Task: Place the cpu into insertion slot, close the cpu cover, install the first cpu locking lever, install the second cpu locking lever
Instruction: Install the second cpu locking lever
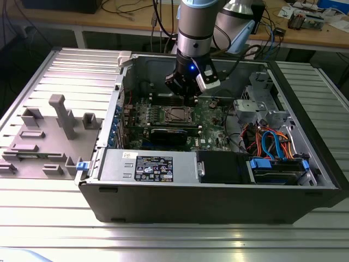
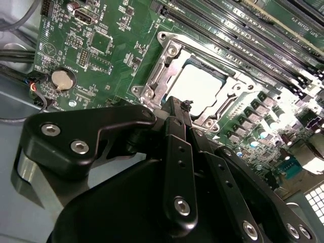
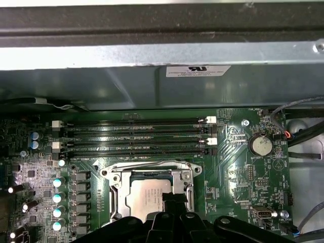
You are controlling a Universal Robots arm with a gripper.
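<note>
Black gripper (image 2: 177,109), fingers pressed together, hovers over the cpu (image 2: 200,86) seated under the cpu cover (image 2: 162,63); the exterior view adds the open computer case (image 1: 218,202).

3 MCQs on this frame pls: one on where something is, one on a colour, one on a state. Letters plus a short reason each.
1. Where does the cpu sit?
A. On the grey fixture plate outside the case
B. In the insertion slot on the green board
C. On the blue drive bay

2. What colour is the board around the socket?
A. Green
B. Red
C. White

3. How does the cpu cover lie?
A. Missing from the board
B. Standing upright, open
C. Down flat, framing the chip

Answers:
1 B: in both wrist views the silver chip lies inside the metal-rimmed socket.
2 A: green in every view.
3 C: the silvery frame lies flat around the chip, with the tool just above its edge.
</note>
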